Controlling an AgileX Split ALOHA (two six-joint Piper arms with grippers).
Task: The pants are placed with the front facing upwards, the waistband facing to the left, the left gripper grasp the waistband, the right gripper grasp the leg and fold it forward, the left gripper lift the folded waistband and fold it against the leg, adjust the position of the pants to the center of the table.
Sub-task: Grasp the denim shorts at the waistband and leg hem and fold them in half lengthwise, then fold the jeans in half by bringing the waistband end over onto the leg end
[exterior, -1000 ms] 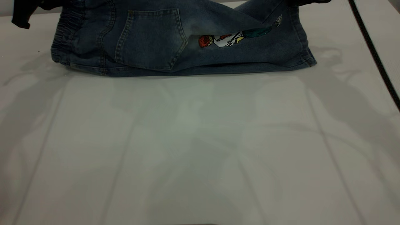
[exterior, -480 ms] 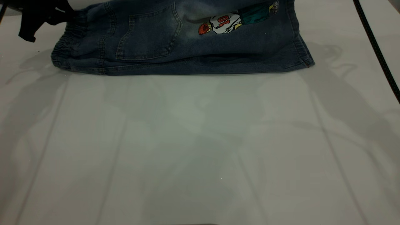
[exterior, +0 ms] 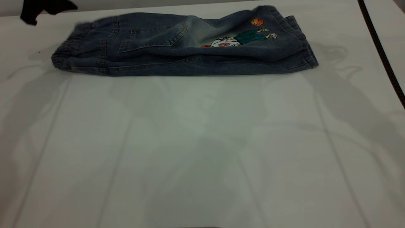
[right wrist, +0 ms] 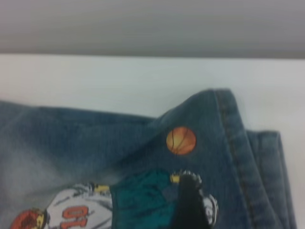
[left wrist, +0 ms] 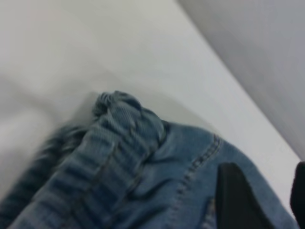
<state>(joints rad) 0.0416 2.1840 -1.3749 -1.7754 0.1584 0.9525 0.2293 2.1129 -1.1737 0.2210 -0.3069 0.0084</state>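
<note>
Upper left of the exterior frame: my left gripper (exterior: 41, 9) hung off the cloth, just beyond the waistband (exterior: 68, 52). In the wrist view its fingers (left wrist: 233, 195) stood spread over the denim, gripping nothing. My right gripper (right wrist: 190, 205) showed only in its own wrist view, close over the cartoon print (right wrist: 143, 200); whether it was spread or closed I could not tell.

The pants (exterior: 190, 60) lay doubled lengthwise along the top of the table (exterior: 202, 142), back pocket (exterior: 152, 38) up, waistband at frame left, hems at frame right.

Judgement: the waistband fold came next. I should bite both ruched layers together, lift only enough to clear, carry toward the hems at frame right, and lay the edges square. Centring would follow, since the bundle sat high in the frame.
</note>
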